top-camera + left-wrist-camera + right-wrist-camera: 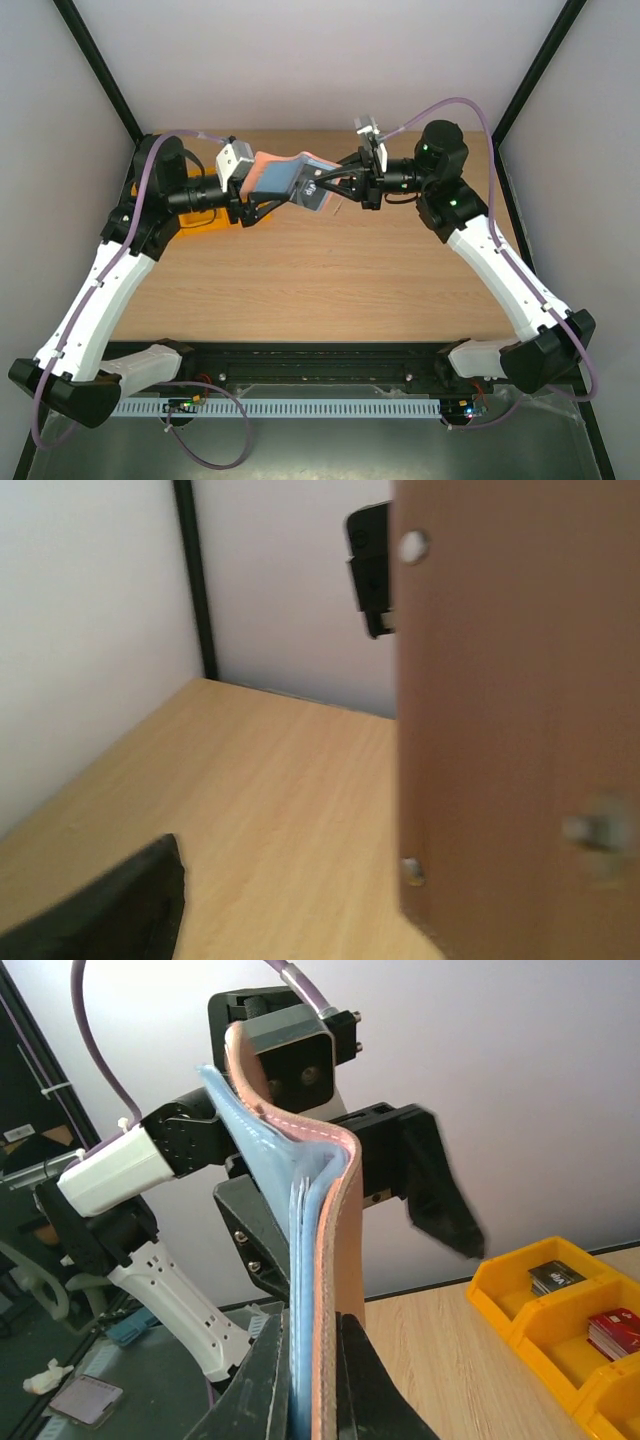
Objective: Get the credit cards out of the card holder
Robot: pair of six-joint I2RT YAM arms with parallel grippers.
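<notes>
Above the far middle of the table [330, 290], the card holder [285, 172] is held up between both arms. The right gripper [312, 1360] is clamped on the holder's lower edge, with the flaps standing upright and splayed a little at the top. The left gripper [262, 200] has its jaws apart, one finger on each side of the holder, gripping nothing. Its own camera shows only the tan outside, close up. Some credit cards [612, 1328] lie in the yellow tray [497, 1295] at the left side of the table, dark ones in one compartment and red in the next. Thin pale layers show between the flaps, but it cannot be told whether a card is among them. The step looks like the left lining up to pinch a card edge. To do it well, the right should hold firm and not twist. The left should come in at the open mouth and close on a card only, not on a flap or the rim, then draw straight along the pocket. Pinching leather too would likely drag the whole holder out of the right's grip.
</notes>
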